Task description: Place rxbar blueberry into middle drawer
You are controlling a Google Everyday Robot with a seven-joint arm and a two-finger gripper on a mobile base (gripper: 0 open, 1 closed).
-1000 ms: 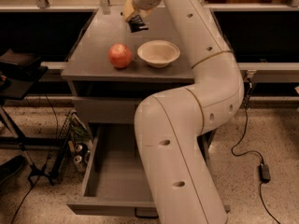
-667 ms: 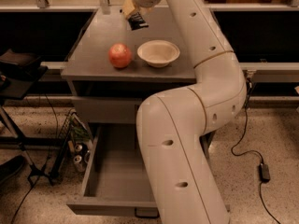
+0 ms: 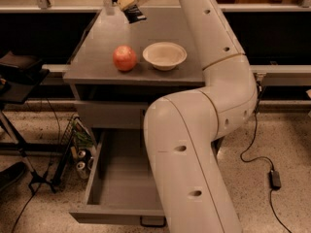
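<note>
Rxbar blueberry was held by its upper end in the closed jaws of the gripper, above the table's far edge, towards the left corner. It was judged light, flat and slippery-wrapped; a firm pinch across its width was advised.

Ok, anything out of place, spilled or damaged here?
Nothing spilled or damaged. The gripper holds the rxbar blueberry tilted over the back of the countertop. The red fruit and upright bowl look normal, and the middle drawer is open. Only oddity: cans on the floor left of it.
</note>
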